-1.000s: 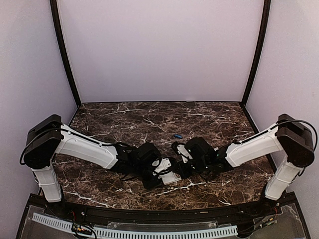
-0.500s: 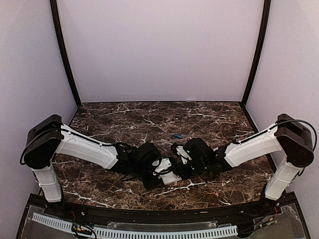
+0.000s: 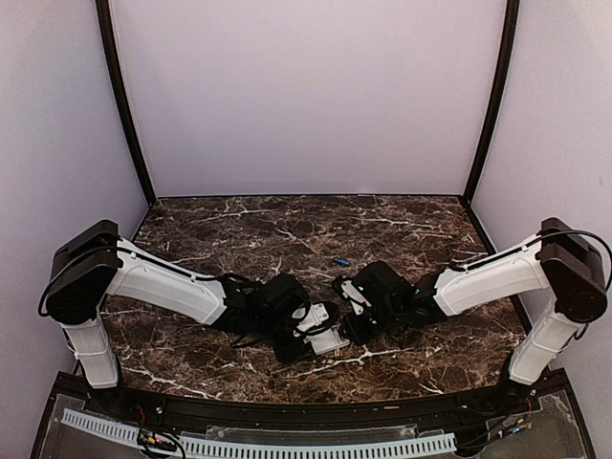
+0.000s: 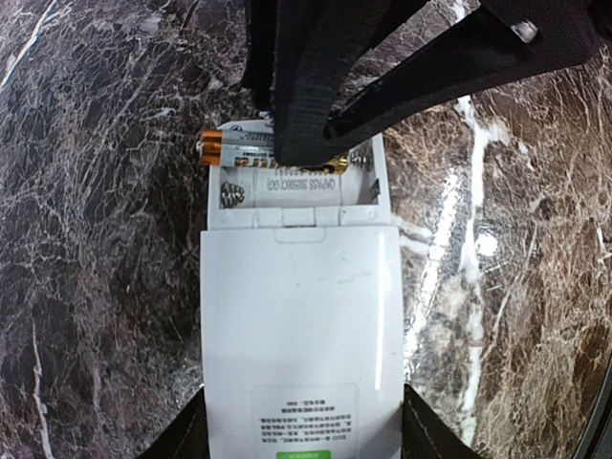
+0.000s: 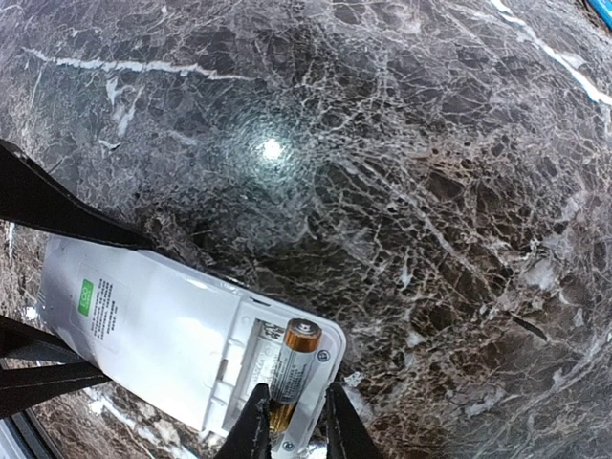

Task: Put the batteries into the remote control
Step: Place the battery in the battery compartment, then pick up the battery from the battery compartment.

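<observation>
The white remote control lies face down in my left gripper, which is shut on its sides. Its battery compartment is open and one bay shows bare. My right gripper is letting go of a silver battery with copper ends, tilted into the far bay, and that battery also shows in the left wrist view. In the top view the remote sits between the left gripper and the right gripper. A small blue battery lies on the table behind them.
The dark marble table runs to a pale back wall and black corner posts. A black rail edges the near side. The right gripper's black fingers hang over the compartment in the left wrist view.
The right arm has shifted slightly, its forearm a little to the right, farther from the remote. The left arm and the remote have stayed put.
</observation>
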`<state>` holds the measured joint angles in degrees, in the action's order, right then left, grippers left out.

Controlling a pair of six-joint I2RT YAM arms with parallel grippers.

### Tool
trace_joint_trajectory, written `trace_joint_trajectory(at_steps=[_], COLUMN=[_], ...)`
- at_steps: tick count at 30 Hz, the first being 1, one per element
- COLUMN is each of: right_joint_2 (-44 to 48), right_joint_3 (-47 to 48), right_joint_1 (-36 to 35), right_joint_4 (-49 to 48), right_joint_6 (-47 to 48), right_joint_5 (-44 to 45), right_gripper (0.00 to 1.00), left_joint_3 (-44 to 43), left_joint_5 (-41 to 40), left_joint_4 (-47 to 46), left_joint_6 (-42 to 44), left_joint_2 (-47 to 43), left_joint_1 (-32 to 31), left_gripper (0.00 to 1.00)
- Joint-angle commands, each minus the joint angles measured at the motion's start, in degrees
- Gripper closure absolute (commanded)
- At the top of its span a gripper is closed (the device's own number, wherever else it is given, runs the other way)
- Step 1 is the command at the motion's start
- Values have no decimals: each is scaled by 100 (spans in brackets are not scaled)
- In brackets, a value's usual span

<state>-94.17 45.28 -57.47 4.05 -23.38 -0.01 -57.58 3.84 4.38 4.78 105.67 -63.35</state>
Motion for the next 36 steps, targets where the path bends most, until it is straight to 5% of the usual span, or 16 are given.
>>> trace_joint_trajectory(at_steps=[1, 36], right_joint_2=[112, -546], right_joint_3=[90, 638], right_joint_1=[52, 571], right_joint_4=[389, -80], right_joint_6=[81, 78], right_joint_5=[28, -860], right_gripper=[81, 90], left_joint_3=[301, 280], left_joint_5=[121, 153], left_joint_4=[807, 826], left_joint_6=[-64, -55], left_joint_2=[351, 403], left_joint_1=[-28, -28], left_gripper=[87, 76])
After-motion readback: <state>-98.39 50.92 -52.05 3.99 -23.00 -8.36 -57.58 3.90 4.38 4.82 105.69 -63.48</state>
